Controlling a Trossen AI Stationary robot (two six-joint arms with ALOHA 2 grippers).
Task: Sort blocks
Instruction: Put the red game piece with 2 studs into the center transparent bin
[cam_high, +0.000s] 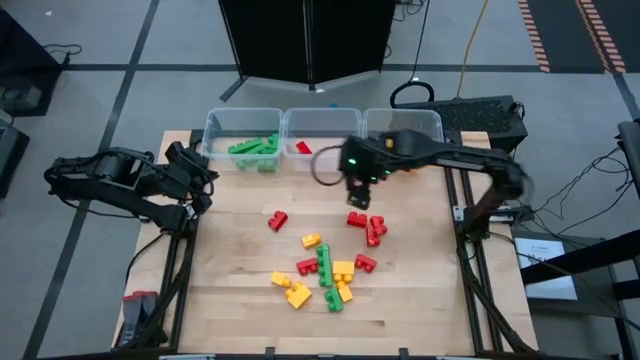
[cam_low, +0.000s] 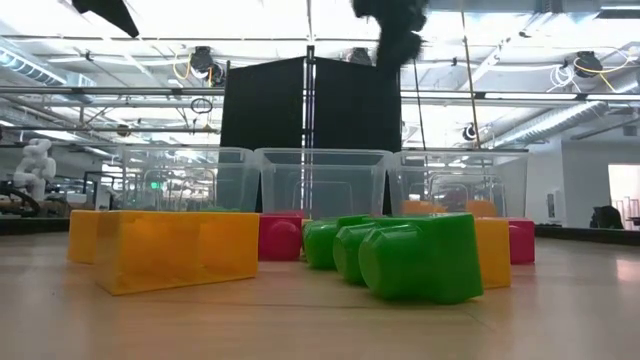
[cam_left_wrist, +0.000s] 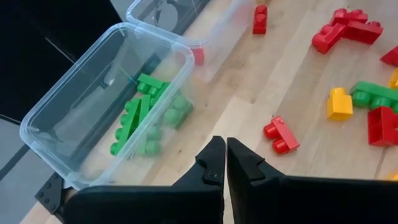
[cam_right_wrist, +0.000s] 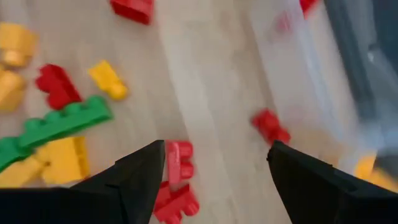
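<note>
Red, green and yellow blocks lie scattered on the wooden table. A red cluster and a lone red block sit nearer the bins. My right gripper hangs open above the red cluster; in its wrist view the right gripper has its fingers spread wide, with red blocks on the table below them. My left gripper waits shut and empty at the table's left edge, beside the left bin; its wrist view shows the left gripper with fingertips together.
Three clear bins stand in a row at the far edge. The left bin holds green blocks, the middle bin a red block, and the right bin something yellow. Bare wood lies at the table's far left and right sides.
</note>
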